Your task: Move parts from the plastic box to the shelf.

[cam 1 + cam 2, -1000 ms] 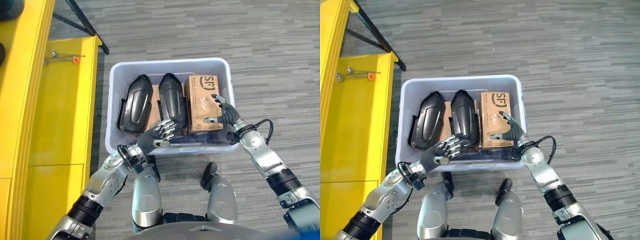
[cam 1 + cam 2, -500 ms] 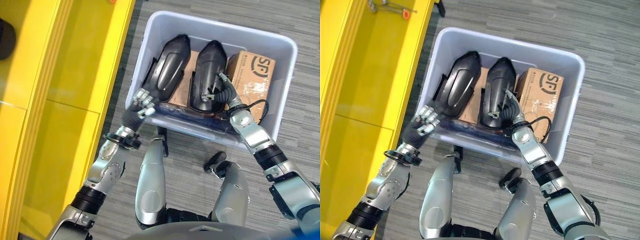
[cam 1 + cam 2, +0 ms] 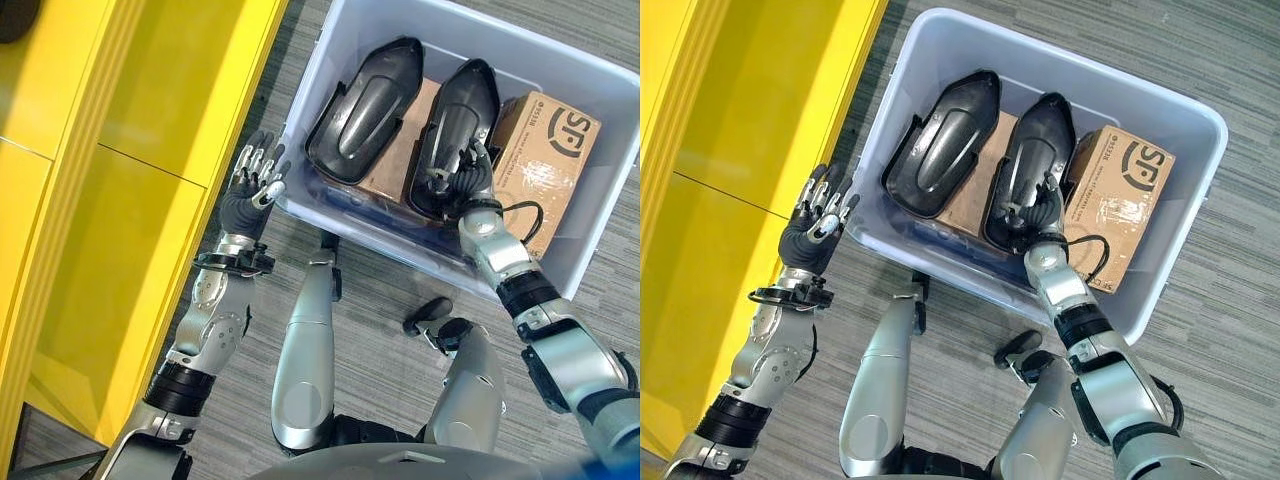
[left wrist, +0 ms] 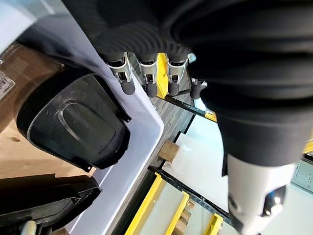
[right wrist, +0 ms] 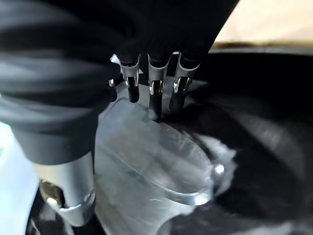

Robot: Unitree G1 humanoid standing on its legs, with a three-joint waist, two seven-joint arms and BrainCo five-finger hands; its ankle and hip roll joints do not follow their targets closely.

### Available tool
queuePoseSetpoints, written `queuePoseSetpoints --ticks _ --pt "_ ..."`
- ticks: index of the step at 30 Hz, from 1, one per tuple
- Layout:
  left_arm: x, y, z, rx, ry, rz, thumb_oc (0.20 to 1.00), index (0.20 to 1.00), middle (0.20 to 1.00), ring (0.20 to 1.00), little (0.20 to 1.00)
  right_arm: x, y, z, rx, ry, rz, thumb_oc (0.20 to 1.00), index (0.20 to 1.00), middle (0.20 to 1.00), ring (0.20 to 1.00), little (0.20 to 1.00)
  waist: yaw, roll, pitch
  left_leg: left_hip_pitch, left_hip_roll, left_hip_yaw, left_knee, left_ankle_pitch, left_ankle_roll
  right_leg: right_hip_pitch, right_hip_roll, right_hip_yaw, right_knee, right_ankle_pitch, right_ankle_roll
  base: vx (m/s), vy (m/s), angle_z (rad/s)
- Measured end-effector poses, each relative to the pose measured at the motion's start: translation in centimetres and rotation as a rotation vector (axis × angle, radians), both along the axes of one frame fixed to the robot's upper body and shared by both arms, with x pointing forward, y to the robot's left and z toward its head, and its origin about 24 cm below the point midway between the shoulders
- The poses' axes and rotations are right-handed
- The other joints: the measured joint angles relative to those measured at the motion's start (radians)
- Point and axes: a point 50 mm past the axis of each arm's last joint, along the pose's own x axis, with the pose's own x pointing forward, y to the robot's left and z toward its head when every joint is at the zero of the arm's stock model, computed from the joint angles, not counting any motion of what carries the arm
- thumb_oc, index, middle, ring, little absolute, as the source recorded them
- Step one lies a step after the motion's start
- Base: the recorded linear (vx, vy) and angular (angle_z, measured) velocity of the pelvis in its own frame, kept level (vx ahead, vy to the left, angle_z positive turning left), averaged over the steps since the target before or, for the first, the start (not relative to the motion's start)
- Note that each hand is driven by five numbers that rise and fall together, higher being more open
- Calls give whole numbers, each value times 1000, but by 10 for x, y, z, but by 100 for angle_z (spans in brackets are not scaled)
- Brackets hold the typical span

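Observation:
A pale plastic box (image 3: 300,130) on the floor holds two black shell-shaped parts side by side, the left part (image 3: 365,110) and the right part (image 3: 455,130), plus a taped cardboard carton (image 3: 545,160) at its right end. My right hand (image 3: 1040,210) is inside the box at the right part's near end, with straight fingers (image 5: 154,98) touching its glossy surface (image 5: 254,137). My left hand (image 3: 252,185) hovers outside the box by its near left corner, fingers spread and holding nothing. The left wrist view shows the left part (image 4: 73,127) behind the box wall (image 4: 146,127).
The yellow shelf (image 3: 130,150) runs along the left side, close to the box. A flat brown cardboard sheet (image 3: 395,165) lies under the two black parts. Grey carpet floor (image 3: 1240,330) surrounds the box.
The camera has swung, shifting the whole picture. My left hand left the box's near wall and now sits outside its left corner. My right hand went from the carton to the right black part.

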Motion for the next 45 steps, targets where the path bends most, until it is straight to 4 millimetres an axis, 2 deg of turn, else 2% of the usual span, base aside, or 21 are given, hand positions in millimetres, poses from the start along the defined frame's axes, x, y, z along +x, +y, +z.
queuePoseSetpoints --ticks 2,3,7,9,13,17,20,21,23,24,25,26,27,28,29,30,33,37,40,43,45 --pt "1 -5 0 -1 0 -20 1000 1000 1000 1000 1000 4 -1 8 145 -22 23 1000 1000 1000 1000 1000 -9 0 0 -12 1 -2 1 2 -1 -11 0 -1 2 1 -2 -2 17 1" --pt "0 -8 -2 3 9 -33 1000 1000 1000 1000 1000 8 3 13 209 -21 87 1000 1000 1000 1000 1000 -23 0 0 -16 1 -6 1 3 -2 -12 1 -2 3 0 -3 -3 31 2" --pt "1 -10 -2 -1 10 -38 1000 1000 1000 1000 1000 13 22 25 200 -33 265 1000 1000 1000 1000 1000 -20 9 -4 -27 5 -8 -1 8 -9 -31 0 -2 18 -7 -13 0 8 0" --pt "1 -11 -3 -3 15 -40 1000 1000 1000 1000 1000 12 41 30 183 -38 381 1000 1000 1000 1000 1000 -15 14 -4 -29 8 -8 -3 11 -12 -37 0 -2 26 -13 -19 0 0 0" --pt "1 -13 -4 -5 29 -51 1000 1000 1000 1000 1000 11 51 32 166 -38 453 1000 1000 1000 1000 1000 -3 19 -5 -29 10 -9 -10 15 -18 -41 0 -3 32 -19 -23 0 0 0" --pt "-1 -12 -8 -5 43 -49 1000 1000 1000 1000 1000 4 73 35 109 -16 577 1000 1000 1000 1000 1000 9 23 -5 -27 11 -16 -32 31 -24 -42 2 -15 35 -24 -29 -16 13 4" --pt "-1 -13 -10 -12 47 -48 1000 1000 1000 1000 1000 -4 86 23 90 -11 552 1000 1000 1000 1000 1000 8 24 -5 -27 11 -16 -36 33 -25 -42 3 -17 33 -25 -31 -24 30 0" --pt "-1 -15 -8 -15 39 -52 1000 1000 1000 1000 1000 -5 87 22 30 -43 454 1000 1000 1000 1000 1000 8 25 -4 -27 12 -16 -35 33 -24 -42 3 -17 33 -25 -31 -44 62 0" --pt "0 -15 -7 -16 33 -53 1000 1000 1000 1000 1000 -4 83 24 -20 -84 369 1000 1000 1000 1000 1000 9 26 -4 -27 11 -16 -35 34 -24 -42 3 -17 33 -25 -31 -42 67 1" --pt "-1 -18 -7 -20 21 -58 1000 1000 1000 1000 1000 0 43 44 -195 -292 9 1000 1000 1000 1000 1000 8 31 -2 -31 9 -16 -34 35 -22 -43 2 -16 30 -20 -28 -66 127 0" --pt "-2 -19 -7 -19 21 -59 1000 1000 1000 1000 1000 -2 26 56 -227 -375 -82 1000 1000 1000 1000 1000 5 32 -2 -30 9 -16 -34 35 -21 -43 4 -16 25 -17 -27 -69 177 -7" --pt "-2 -23 -7 -8 15 -41 1000 1000 1000 1000 1000 -15 21 85 -275 -569 -131 1000 1000 1000 1000 1000 -22 43 -3 -35 13 -11 -37 36 -18 -48 10 -14 6 0 -26 -73 238 -27" --pt "-4 -28 -11 -8 34 -37 1000 1000 1000 1000 1000 -46 37 122 -259 -822 -105 1000 1000 1000 1000 1000 -45 50 -3 -36 13 18 -48 36 -8 -72 14 9 -13 21 -19 -50 204 -45" --pt "-5 -35 -13 -41 43 -37 1000 1000 1000 1000 1000 -73 56 139 -229 -1002 -75 1000 1000 1000 1000 1000 -74 59 -2 -30 12 42 -58 39 -2 -84 16 34 -38 45 -15 -49 179 -56" --pt "-6 -44 -13 -82 43 -48 1000 1000 1000 1000 1000 -82 66 138 -200 -1056 -79 1000 1000 1000 1000 1000 -95 66 -3 -13 12 70 -63 33 7 -84 18 57 -54 61 -10 -42 132 -42" --pt "-6 -45 -13 -95 33 -45 1000 1000 1000 1000 1000 -75 65 123 -200 -986 -102 1000 1000 1000 1000 1000 -98 69 -4 -3 13 79 -73 33 8 -84 18 59 -61 63 -10 -41 119 -24" --pt "-11 -40 -19 -123 40 -7 1000 1000 1000 1000 1000 -83 46 60 -247 -773 -137 1000 1000 1000 1000 1000 -112 75 -3 -5 15 87 -101 41 6 -98 28 60 -77 67 -10 -20 62 -8" --pt "-10 -40 -17 -124 33 -7 1000 1000 1000 1000 1000 -83 56 64 -249 -787 -63 1000 1000 1000 1000 1000 -125 75 -3 -16 25 87 -101 44 2 -113 37 63 -68 64 -15 -5 10 -3" --pt "-10 -39 -17 -124 32 -4 1000 1000 1000 1000 1000 -81 56 57 -202 -725 -32 1000 1000 1000 1000 1000 -128 75 -3 -16 25 88 -101 44 2 -113 37 67 -71 63 -15 0 0 0" --pt "-10 -38 -15 -132 15 6 1000 1000 1000 1000 1000 -78 58 24 -166 -543 26 1000 1000 1000 1000 1000 -131 75 -4 -16 25 88 -101 44 2 -113 38 69 -68 64 -15 0 0 0" --pt "-10 -37 -15 -132 15 8 1000 1000 1000 1000 1000 -75 58 17 -176 -508 35 1000 1000 1000 1000 1000 -129 75 -4 -16 25 88 -100 44 2 -113 38 69 -67 63 -15 0 0 0"
